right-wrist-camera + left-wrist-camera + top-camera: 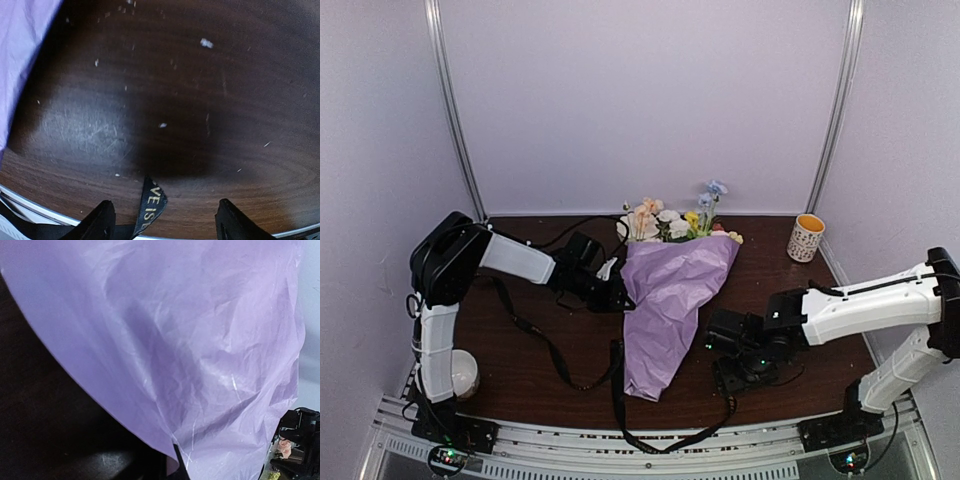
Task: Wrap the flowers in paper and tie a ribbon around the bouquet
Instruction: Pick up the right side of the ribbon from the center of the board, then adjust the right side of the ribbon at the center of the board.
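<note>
At the near edge of the table (200, 100), the right gripper (165, 206) stands open, its fingers either side of a loose tail of the black, gold-lettered ribbon (151, 200), a position that suits a pickup for tying. Farther in, the bouquet (670, 310) lies mid-table as a crumpled lilac cone, narrow end nearest. The left gripper (612, 290) is closed, apparently pinching the paper's left edge to stop the wrap unrolling, and the flowers (670, 222) fan from the far end.

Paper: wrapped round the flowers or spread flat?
Wrapped: the paper forms a cone, with the flowers poking out its far end.
</note>
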You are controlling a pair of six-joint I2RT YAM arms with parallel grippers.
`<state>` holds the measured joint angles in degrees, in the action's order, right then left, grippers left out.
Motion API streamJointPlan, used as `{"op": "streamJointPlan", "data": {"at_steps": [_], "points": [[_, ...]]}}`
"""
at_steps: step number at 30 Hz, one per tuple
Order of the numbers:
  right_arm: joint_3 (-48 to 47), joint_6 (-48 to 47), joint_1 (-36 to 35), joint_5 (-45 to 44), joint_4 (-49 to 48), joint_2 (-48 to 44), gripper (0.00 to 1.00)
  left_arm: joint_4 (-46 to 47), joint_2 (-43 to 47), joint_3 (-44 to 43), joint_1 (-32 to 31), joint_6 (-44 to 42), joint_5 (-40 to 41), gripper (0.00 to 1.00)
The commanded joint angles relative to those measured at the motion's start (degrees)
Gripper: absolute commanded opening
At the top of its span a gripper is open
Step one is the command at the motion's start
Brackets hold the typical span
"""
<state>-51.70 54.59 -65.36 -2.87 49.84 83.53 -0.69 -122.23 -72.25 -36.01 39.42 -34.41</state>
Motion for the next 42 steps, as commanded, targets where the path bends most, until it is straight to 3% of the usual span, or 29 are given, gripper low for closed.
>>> {"op": "streamJointPlan", "data": {"at_steps": [1,3,9,13,22,32,42], "points": [[1.68,7.54,-4.55,5.25,-3.84,3.06,0.69,0.68,1.15,0.97,-0.12,0.17,0.19,0.0],[2.26,8.38,-5.94,7.26,-6.08,5.31,0.63,0.6,1.36,0.97,-0.14,0.21,0.22,0.0],[5.58,9.34,-7.24,13.69,-15.36,8.8,0.32,1.4,2.59,1.3,-0.12,1.2,-0.1,0.0],[7.65,7.78,-5.01,10.61,-14.21,7.99,0.0,3.47,3.14,1.26,-0.11,2.97,-1.84,0.0],[9.56,0.11,13.59,0.73,-19.15,3.27,0.0,5.75,4.94,-0.53,-0.11,6.47,-4.49,0.0],[4.26,-8.06,27.28,-9.91,-15.06,6.86,0.0,8.15,7.78,-1.94,-0.15,9.4,-5.74,0.0],[-1.43,-12.84,41.13,-18.87,-10.01,-2.42,0.0,8.27,8.89,-1.11,-0.14,9.63,-5.97,0.0]]}}
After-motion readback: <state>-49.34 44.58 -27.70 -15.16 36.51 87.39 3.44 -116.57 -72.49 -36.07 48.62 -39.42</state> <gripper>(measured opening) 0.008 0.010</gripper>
